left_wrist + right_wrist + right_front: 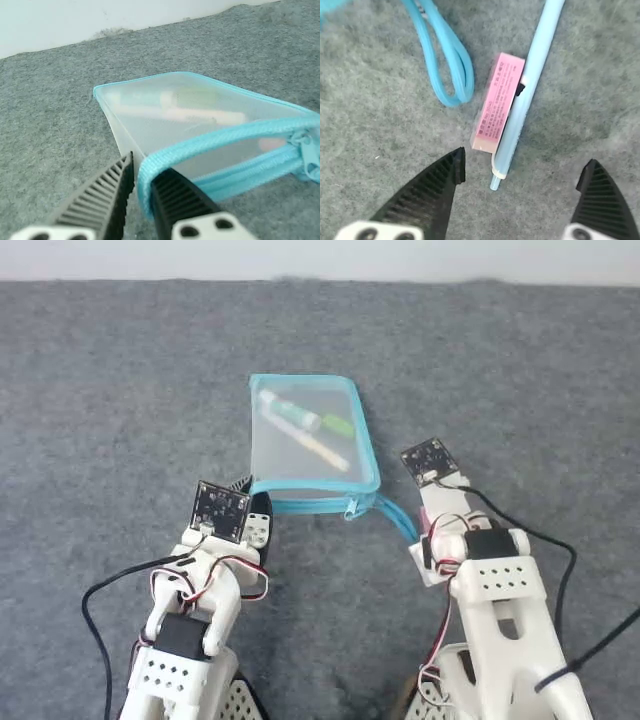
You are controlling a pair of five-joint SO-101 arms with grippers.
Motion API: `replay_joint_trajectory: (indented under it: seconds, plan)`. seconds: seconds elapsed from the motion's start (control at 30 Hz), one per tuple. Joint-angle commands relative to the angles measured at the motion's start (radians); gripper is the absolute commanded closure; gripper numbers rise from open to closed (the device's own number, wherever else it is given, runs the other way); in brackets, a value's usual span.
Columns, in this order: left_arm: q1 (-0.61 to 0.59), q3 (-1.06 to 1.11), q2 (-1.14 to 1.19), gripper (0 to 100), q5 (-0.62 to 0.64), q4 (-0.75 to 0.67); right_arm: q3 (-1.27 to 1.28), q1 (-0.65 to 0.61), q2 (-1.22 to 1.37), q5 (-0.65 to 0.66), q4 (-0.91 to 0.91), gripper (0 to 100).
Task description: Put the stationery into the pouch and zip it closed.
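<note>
My right jaws gape above the pen [530,75], its length running away between them; left jaws clamp the pouch [190,130] rim.

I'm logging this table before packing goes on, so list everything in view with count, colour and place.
mat: one, grey, covering the whole surface.
pouch: one, translucent with light blue trim, centre of the mat.
marker: one, white and green, inside the pouch.
pale pen: one, yellowish, inside the pouch.
eraser: one, pink, on the mat outside the pouch.
blue pen: one, light blue, against the eraser.
strap: one, light blue loop, beside the eraser.
left gripper: one, black fingers, shut on the pouch's trim.
right gripper: one, black fingers, open above the eraser.
</note>
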Motion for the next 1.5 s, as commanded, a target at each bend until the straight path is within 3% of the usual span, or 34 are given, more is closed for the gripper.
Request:
replay_joint_trajectory:
  seconds: [0.0, 1.47]
  plan:
    - [-0.015, -0.01, -0.018, 99, -0.006, 0.002, -0.008, 0.013, 0.004, -0.012, -0.019, 65.2]
    - [-0.035, -0.01, -0.018, 99, -0.006, 0.005, -0.003, 0.012, 0.004, -0.012, -0.025, 65.2]
